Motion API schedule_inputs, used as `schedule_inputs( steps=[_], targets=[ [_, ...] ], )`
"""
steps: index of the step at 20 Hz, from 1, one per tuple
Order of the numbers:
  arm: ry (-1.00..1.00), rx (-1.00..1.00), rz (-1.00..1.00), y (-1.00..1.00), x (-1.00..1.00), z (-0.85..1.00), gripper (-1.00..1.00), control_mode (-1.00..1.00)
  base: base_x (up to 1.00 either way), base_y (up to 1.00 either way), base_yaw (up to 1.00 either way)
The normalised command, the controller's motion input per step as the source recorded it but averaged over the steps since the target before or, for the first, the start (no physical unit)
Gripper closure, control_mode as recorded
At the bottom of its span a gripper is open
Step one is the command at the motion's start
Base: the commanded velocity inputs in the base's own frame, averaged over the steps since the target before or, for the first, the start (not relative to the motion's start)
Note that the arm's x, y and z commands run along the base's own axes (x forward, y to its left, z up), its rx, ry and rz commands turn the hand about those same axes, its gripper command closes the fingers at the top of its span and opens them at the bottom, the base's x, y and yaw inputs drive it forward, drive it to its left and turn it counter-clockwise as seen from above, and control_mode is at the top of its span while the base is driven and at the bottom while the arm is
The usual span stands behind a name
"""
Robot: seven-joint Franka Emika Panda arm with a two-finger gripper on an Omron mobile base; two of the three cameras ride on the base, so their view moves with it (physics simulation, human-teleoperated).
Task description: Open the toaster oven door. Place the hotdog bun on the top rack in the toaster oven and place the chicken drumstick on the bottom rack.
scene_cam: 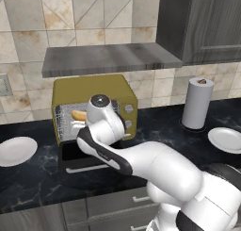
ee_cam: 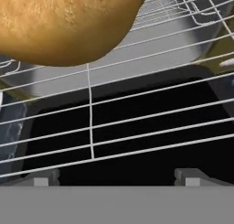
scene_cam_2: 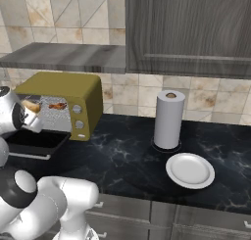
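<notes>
Rendered scene under even, diffuse light with no single visible source. The black marble counter [scene_cam_2: 122, 156] carries faint pale reflections and a soft round shadow around the white plate [scene_cam_2: 190, 170]. The underside of the grey shelf [scene_cam: 110, 60] is darker than its top. The toaster oven [scene_cam: 94, 91] interior reads bright against its dark, dropped door [scene_cam: 80, 152]. Both base views are slightly soft, with coarse edges. In the hand view the hotdog bun [ee_cam: 68, 22] is close and somewhat blurred, while the rack wires [ee_cam: 119, 122] remain crisp; no glare.
</notes>
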Motion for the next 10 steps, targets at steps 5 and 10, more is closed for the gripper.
schedule_inputs(
  steps=[5, 10],
  targets=[
    [0.00, 0.00, 0.00, 0.00, 0.25, 0.00, -1.00, -1.00, 0.00, 0.00, 0.00],
    [0.00, 0.00, 0.00, 0.00, 0.24, -0.01, -1.00, -1.00, 0.00, 0.00, 0.00]
  ],
)
